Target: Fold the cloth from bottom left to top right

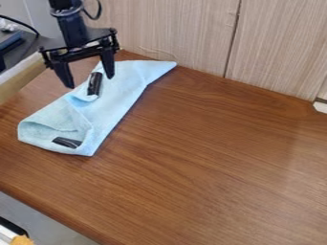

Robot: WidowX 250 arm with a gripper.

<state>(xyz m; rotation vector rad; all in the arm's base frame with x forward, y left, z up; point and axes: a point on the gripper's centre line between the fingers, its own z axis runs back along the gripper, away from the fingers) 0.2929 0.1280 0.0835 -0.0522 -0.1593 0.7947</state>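
So my hand point(90, 82) is hanging over the upper left part of the bench point(211, 158), fingers spread wide apart and clamped on nothing. One of the dark bits, a short black strip point(94, 83) lying on the cloth, shows in the gap between my fingertips. One finger hangs over the blue cloth point(108, 112), the other is right by its left side. Can't tell from here whether either one actually touches the fabric.

The cloth lies in a long, slanted shape, running from near the bench's left side up to the back edge, close to the back left corner. The far end narrows to a point beside that back edge. The near end is wider and kinda messy, with a flap lying over and a loose, shallow hollow under its rim. There's a second black strip point(67, 142) down there, near the cloth's bottom edge. Around the upper strip the fabric is bunched up a little, so definitely not a crisp fold.

Wood-grain panels point(172, 28) stand along the bench's back edge, and a pale wooden rail point(22, 76) runs along its left edge.
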